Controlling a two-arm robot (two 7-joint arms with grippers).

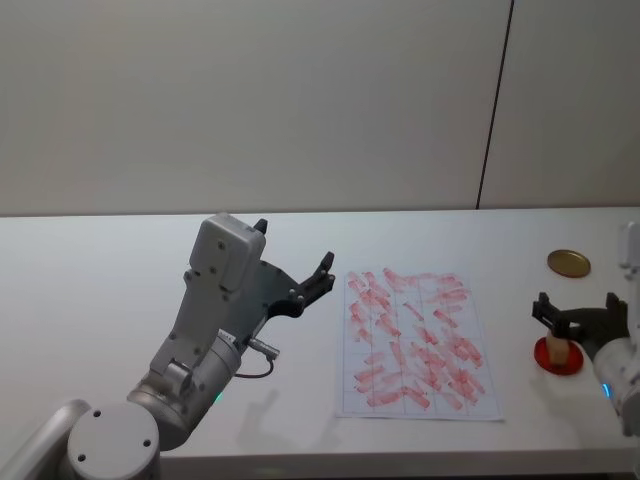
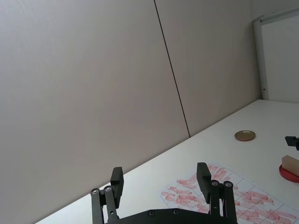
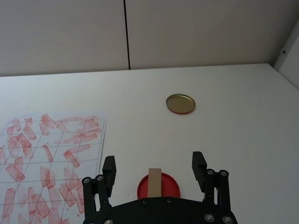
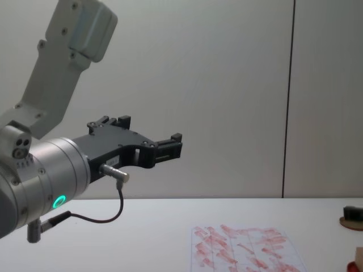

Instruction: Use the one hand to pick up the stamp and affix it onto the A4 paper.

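Observation:
The stamp (image 3: 154, 180), a small beige block, stands upright on the flat red pad (image 3: 169, 187) at the table's right side. My right gripper (image 3: 154, 166) is open, its fingers still above the stamp, not yet on either side of it. In the head view the right gripper (image 1: 578, 310) sits just over the stamp (image 1: 557, 350). The A4 paper (image 1: 415, 340), white with grid lines and many red smears, lies flat left of the pad. My left gripper (image 1: 295, 280) hangs open in the air left of the paper, holding nothing.
A round gold disc (image 1: 568, 263) lies behind the red pad (image 1: 572, 364), near the back right of the white table (image 1: 100, 300). The large left arm (image 4: 51, 187) with its green ring light rises over the table's left half. A wall stands close behind the table.

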